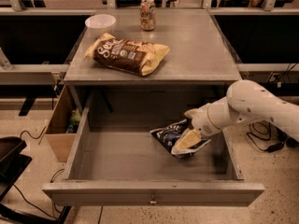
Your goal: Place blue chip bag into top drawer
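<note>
As gripper [189, 143] fingers open over blue chip bag [168, 134] in top drawer [154, 192] (near right wall), room leftward

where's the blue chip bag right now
In the camera view, the blue chip bag is inside the open top drawer, right of centre, with the gripper on it.

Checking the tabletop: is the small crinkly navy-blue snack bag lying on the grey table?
No, the navy-blue snack bag is inside the open grey drawer, at the gripper.
</note>
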Available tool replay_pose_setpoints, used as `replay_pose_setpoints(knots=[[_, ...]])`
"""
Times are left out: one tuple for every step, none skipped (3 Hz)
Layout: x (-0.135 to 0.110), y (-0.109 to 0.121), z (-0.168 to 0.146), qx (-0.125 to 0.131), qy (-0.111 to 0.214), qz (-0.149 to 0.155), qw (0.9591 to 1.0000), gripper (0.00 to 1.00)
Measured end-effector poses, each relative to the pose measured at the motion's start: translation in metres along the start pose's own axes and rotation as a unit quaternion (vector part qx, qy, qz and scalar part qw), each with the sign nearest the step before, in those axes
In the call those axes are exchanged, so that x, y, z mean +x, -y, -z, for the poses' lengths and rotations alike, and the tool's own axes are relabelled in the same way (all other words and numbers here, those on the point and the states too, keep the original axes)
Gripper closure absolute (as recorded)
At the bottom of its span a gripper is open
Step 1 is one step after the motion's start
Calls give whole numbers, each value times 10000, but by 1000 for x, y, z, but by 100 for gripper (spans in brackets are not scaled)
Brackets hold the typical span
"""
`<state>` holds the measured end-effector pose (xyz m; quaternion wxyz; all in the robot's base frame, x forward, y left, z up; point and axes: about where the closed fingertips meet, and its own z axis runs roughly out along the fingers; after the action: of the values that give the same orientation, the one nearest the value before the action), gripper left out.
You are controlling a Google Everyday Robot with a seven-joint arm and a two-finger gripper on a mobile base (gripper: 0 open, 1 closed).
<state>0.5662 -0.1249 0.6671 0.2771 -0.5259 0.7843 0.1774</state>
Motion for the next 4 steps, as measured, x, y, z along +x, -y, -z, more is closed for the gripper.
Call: replay_pose_setpoints(knots=[[-11, -8, 20, 55, 47, 44, 10000, 0], [-25, -30, 59, 114, 59, 230, 9997, 0], [-29, -60, 101, 182, 17, 533, 9984, 0], [-20, -91, 138, 314, -114, 784, 9964, 0]])
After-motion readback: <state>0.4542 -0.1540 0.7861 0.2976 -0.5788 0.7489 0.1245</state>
